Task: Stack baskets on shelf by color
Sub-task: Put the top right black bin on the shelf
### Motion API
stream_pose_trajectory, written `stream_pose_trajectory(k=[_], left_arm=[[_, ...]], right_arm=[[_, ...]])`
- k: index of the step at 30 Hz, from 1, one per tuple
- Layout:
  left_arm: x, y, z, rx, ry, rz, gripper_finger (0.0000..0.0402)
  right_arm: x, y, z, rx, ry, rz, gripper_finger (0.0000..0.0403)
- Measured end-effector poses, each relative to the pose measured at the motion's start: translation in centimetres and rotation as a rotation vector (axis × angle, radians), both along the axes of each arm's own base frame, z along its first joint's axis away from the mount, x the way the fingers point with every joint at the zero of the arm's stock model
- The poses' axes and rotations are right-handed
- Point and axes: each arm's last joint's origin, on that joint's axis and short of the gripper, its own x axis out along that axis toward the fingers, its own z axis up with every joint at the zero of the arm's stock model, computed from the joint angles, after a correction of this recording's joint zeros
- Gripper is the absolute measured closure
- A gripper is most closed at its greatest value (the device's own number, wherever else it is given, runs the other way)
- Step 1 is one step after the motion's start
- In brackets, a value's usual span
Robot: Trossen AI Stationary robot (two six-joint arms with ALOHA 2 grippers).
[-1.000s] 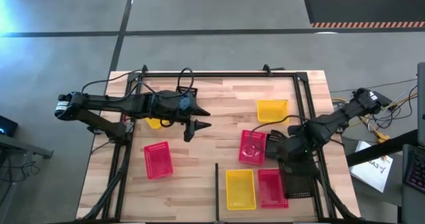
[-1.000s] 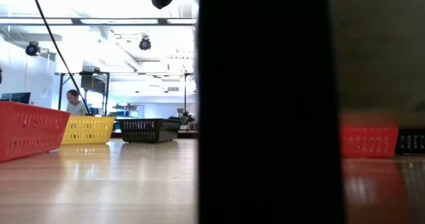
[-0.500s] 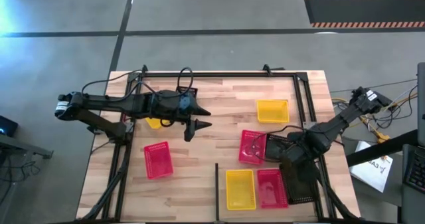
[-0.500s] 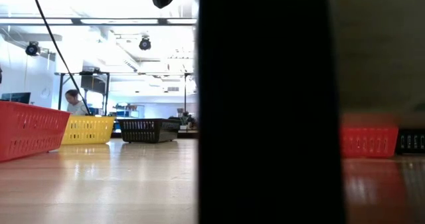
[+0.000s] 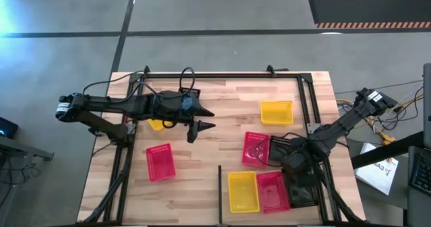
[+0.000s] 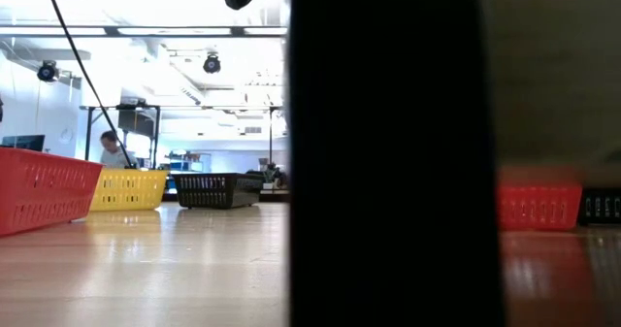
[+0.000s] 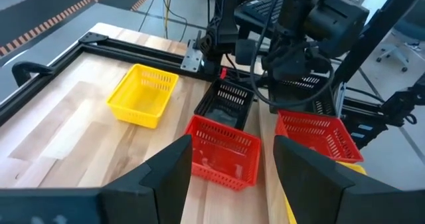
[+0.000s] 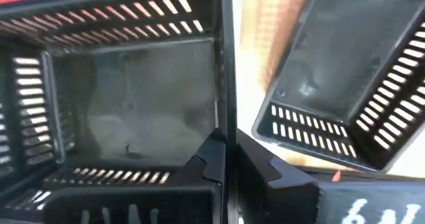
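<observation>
The black basket [image 5: 304,188] at the table's near right, just beside the pink-red basket [image 5: 273,190], has its thin slotted wall pinched between the closed fingers of the right gripper [image 8: 229,159]; the right wrist view shows its smooth dark floor and rows of narrow slots, with a second black basket [image 8: 362,84] lying tilted just beyond it on pale wood. To the other side of the pink-red one sits a yellow basket [image 5: 243,190], beside the thin black bar [image 5: 219,193] that marks off the shelf [image 5: 259,217], a strip of light wood planks running to the black frame rail [image 5: 334,200]. Another pink-red basket [image 5: 256,148] and a yellow one [image 5: 277,112] lie farther in, leaving bare planks mid-table. The left gripper [image 5: 202,121] hovers there with fingers spread and nothing between them, a lone pink-red basket [image 5: 160,161] well apart near the left edge. No writing is legible
</observation>
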Motion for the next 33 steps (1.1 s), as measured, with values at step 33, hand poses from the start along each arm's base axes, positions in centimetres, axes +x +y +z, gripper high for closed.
stream_pose_trajectory(k=[33], left_arm=[[-2.2, 0.4, -0.1, -0.106, 0.283, 0.037, 0.0205]], right_arm=[[-0.2, 1.0, -0.8, 0.031, -0.025, -0.085, 0.0393]])
